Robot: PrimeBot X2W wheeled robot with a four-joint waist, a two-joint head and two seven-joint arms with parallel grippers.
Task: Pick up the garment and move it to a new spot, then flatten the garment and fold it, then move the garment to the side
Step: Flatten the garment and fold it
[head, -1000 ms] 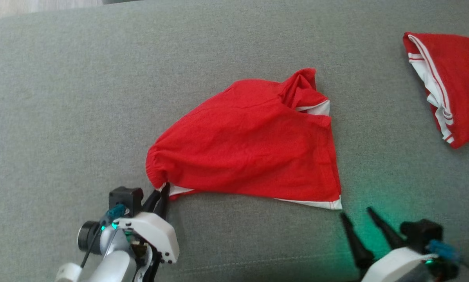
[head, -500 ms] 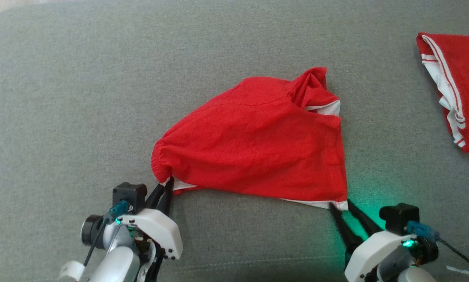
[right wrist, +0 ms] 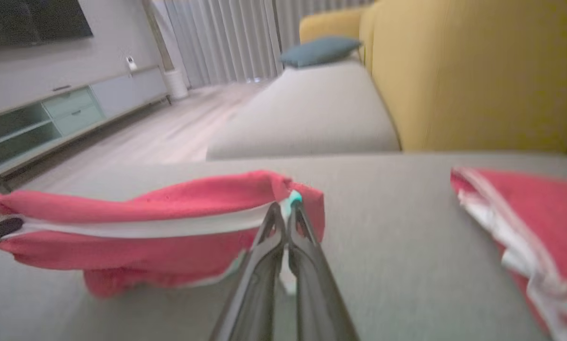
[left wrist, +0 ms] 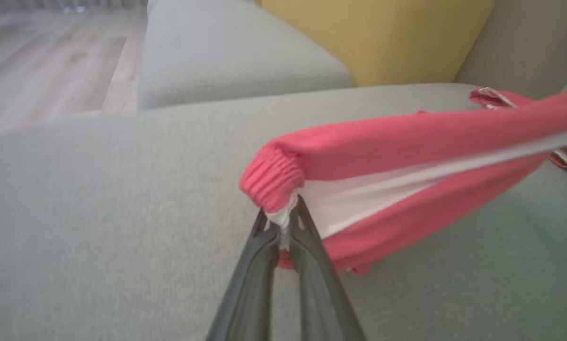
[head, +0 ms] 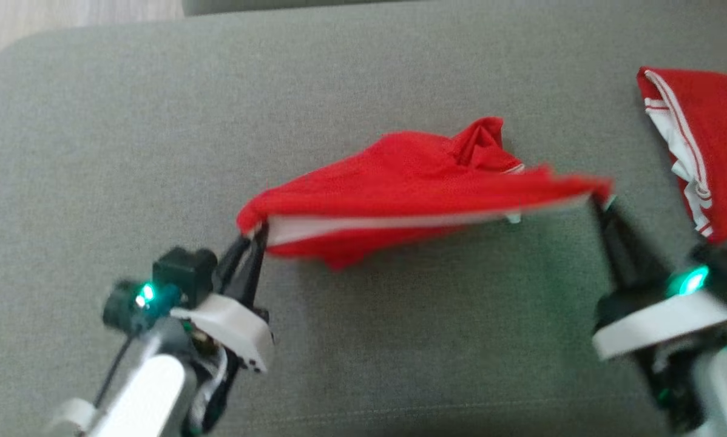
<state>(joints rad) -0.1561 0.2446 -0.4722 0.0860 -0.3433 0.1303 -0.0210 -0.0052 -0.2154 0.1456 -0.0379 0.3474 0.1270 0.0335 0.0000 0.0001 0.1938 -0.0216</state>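
Observation:
The red garment (head: pixel 400 182) with white trim hangs stretched above the grey sofa cushion (head: pixel 363 340), lifted by its two near corners. My left gripper (head: pixel 255 233) is shut on its left corner; the left wrist view shows that gripper (left wrist: pixel 286 222) pinching white trim below the ribbed red cuff of the garment (left wrist: pixel 406 142). My right gripper (head: pixel 599 203) is shut on the right corner; in the right wrist view the gripper (right wrist: pixel 287 208) clamps the white hem of the garment (right wrist: pixel 170 203). The cloth's far part still sags toward the cushion.
A second red garment with white stripes (head: pixel 703 145) lies at the cushion's right end, also seen as the striped garment (right wrist: pixel 525 222). A yellow backrest (right wrist: pixel 477 71) stands behind the seat. Wooden floor (head: pixel 66 15) lies beyond the cushion's far left corner.
The right gripper reached the garment's right corner and shut on it. Both grippers then rose and drew apart, lifting and stretching the near hem off the cushion. The head camera has also shifted.

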